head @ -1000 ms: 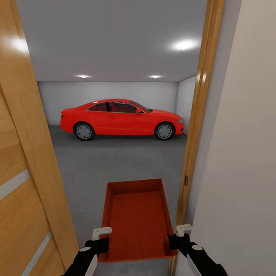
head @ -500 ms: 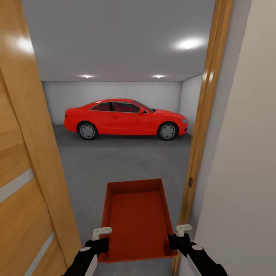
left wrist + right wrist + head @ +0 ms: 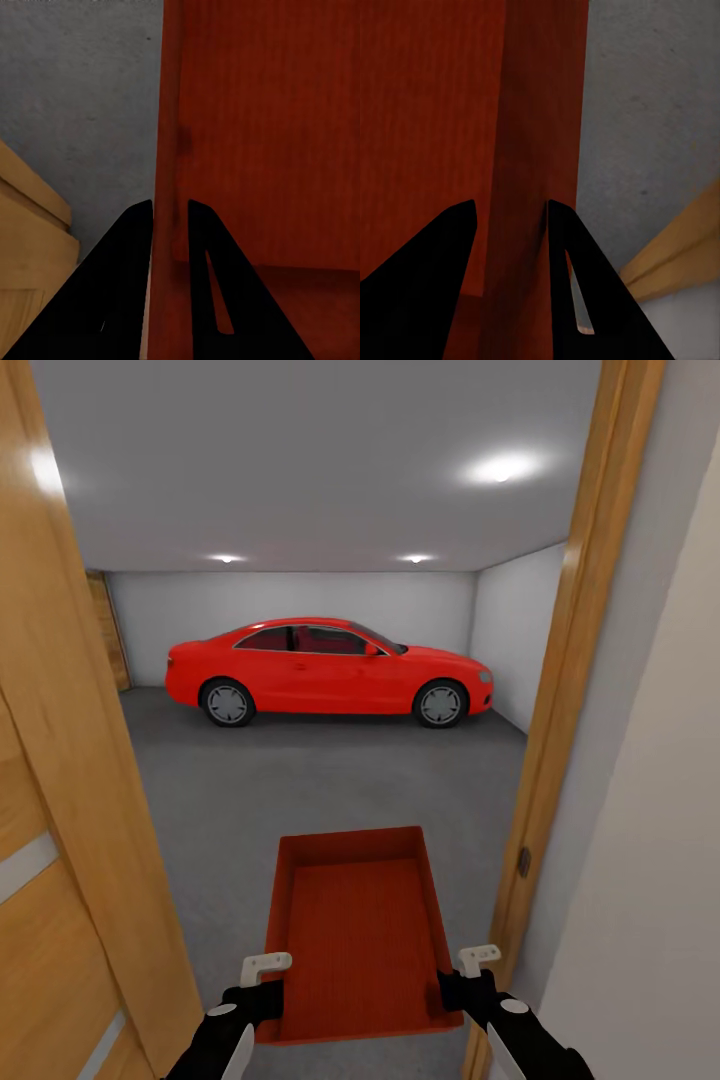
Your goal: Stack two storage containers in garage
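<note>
One orange-red open-top storage container [image 3: 355, 930] hangs level in front of me over the garage's dark grey concrete floor [image 3: 300, 790]. My left gripper [image 3: 268, 980] is shut on its left wall near the closest corner. My right gripper [image 3: 468, 975] is shut on the right wall opposite. In the left wrist view the black fingers [image 3: 131, 247] pinch the thin red wall [image 3: 171, 150] of the container [image 3: 262, 127]. The right wrist view has the right gripper [image 3: 510, 217] clamped on the wall of the container [image 3: 435, 112], with grey floor [image 3: 652, 112] beyond.
I am in a doorway: an open wooden door [image 3: 60, 840] is close on the left, and a wooden frame [image 3: 570, 690] and white wall [image 3: 650, 840] on the right. A red car [image 3: 325, 672] is parked along the far wall. Wood planks [image 3: 108, 630] show at far left.
The camera has moved forward through the doorway, so more of the garage shows on both sides. The container stays held the same way between both grippers.
</note>
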You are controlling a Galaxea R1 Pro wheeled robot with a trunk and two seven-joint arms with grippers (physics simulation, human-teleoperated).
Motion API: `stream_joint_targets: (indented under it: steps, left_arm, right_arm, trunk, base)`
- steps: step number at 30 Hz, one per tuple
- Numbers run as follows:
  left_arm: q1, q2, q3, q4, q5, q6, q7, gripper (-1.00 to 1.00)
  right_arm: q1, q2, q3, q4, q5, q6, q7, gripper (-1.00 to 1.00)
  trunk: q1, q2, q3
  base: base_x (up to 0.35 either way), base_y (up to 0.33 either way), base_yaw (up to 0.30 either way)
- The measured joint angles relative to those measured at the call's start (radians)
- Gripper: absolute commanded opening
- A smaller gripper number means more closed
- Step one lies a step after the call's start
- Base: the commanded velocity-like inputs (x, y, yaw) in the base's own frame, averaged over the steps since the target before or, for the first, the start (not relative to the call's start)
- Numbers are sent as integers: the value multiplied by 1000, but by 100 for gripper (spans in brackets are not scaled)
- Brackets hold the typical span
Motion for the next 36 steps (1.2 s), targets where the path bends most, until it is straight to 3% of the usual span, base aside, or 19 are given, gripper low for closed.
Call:
stream_joint_targets:
  steps: [21,36]
  left_arm:
    - [0,0,0,0,0,0,0,-100]
    - [0,0,0,0,0,1,0,-100]
  right_arm:
    - [0,0,0,0,0,0,0,-100]
    - [0,0,0,0,0,0,0,-100]
  trunk:
    - [0,0,0]
    - [0,0,0]
  base:
    - [11,0,0]
    - [292,24,0]
